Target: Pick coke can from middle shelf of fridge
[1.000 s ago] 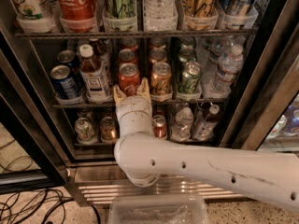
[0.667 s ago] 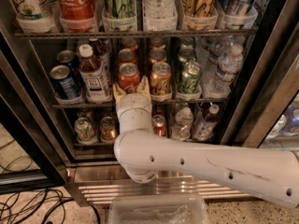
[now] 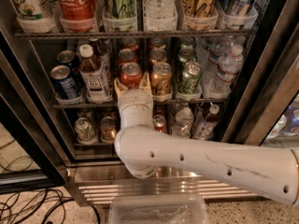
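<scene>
The coke can [image 3: 131, 73], red with a silver top, stands at the front of the middle shelf [image 3: 65, 105] of the fridge [image 3: 261, 101], with another red can right behind it. My gripper [image 3: 132, 84] reaches in from below on the white arm. Its tan fingers [image 3: 118, 87] are open and stand on either side of the can's lower part, close to its sides. The can's base is hidden behind the wrist.
A copper-orange can [image 3: 161, 78] stands right of the coke can, a white-labelled bottle [image 3: 93, 73] to its left. Further off are a blue can [image 3: 63, 80], a green can [image 3: 190, 77] and water bottles [image 3: 224, 69]. A large Coca-Cola container [image 3: 75, 1] stands on the rack above. A clear bin [image 3: 159, 209] lies on the floor.
The gripper has crept slightly further up and in around the coke can. The can has shifted slightly to the right.
</scene>
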Motion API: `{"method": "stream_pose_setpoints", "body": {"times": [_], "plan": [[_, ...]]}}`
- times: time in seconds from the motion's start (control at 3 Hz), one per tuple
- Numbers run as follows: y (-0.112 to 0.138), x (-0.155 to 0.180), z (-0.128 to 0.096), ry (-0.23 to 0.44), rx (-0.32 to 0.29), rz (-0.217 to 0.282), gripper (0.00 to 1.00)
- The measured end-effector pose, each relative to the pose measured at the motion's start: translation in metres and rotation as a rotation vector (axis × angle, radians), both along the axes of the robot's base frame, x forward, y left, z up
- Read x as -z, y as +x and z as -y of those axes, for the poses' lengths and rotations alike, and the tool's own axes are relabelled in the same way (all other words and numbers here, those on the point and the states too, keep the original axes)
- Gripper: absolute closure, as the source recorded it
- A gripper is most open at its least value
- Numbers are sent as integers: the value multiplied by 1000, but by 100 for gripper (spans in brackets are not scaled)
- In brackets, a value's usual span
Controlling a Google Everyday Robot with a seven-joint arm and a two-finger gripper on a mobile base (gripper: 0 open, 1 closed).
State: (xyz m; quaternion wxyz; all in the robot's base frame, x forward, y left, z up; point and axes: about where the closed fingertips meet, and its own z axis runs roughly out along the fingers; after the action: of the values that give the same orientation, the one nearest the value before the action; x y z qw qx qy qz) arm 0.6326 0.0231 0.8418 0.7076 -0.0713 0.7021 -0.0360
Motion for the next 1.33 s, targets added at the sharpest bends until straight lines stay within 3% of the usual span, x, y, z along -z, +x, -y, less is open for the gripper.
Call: {"method": "stream_pose_setpoints", "body": {"times": [1.0,1.33], "plan": [[8,3,2,39,-9,-23,100],[8,3,2,39,-9,-23,100]]}}
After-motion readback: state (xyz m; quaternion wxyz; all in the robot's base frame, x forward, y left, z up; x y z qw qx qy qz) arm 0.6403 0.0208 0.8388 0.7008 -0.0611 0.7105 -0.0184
